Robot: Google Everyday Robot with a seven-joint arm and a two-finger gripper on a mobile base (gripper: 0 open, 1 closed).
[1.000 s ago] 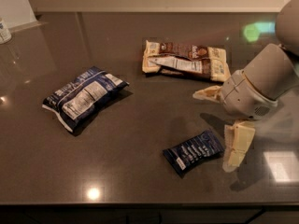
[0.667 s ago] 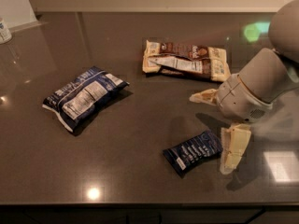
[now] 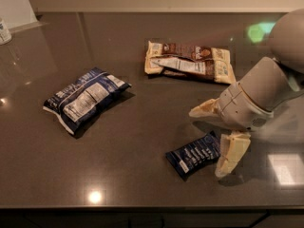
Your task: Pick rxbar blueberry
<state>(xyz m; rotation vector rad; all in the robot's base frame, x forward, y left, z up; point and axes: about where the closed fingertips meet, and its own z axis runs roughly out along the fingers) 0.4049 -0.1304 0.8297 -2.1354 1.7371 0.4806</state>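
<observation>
Across the whole shot we had the dark glossy countertop point(image 3: 142, 184). Biggest thing over it was the robot's pale arm point(image 3: 266, 89), which came in up and to the right of the rxbar blueberry point(image 3: 194, 155). Well left of the bar and a bit further back sat a puffy blue-and-white chip bag point(image 3: 85, 99). Straight back from the bar, well apart from it, we saw one brown-and-cream package point(image 3: 190, 63) lying flat. The gripper point(image 3: 207, 141) hung at the bar's right end, spread wide and holding nothing. One finger point(image 3: 204, 109) pointed left behind the bar. The other point(image 3: 231, 152) sat right beside its right end, and we couldn't tell if it touched. The bar itself lay flat near the counter's front edge, right of centre. Far back-left of the bar, a small white container point(image 3: 4, 31) poked in.
</observation>
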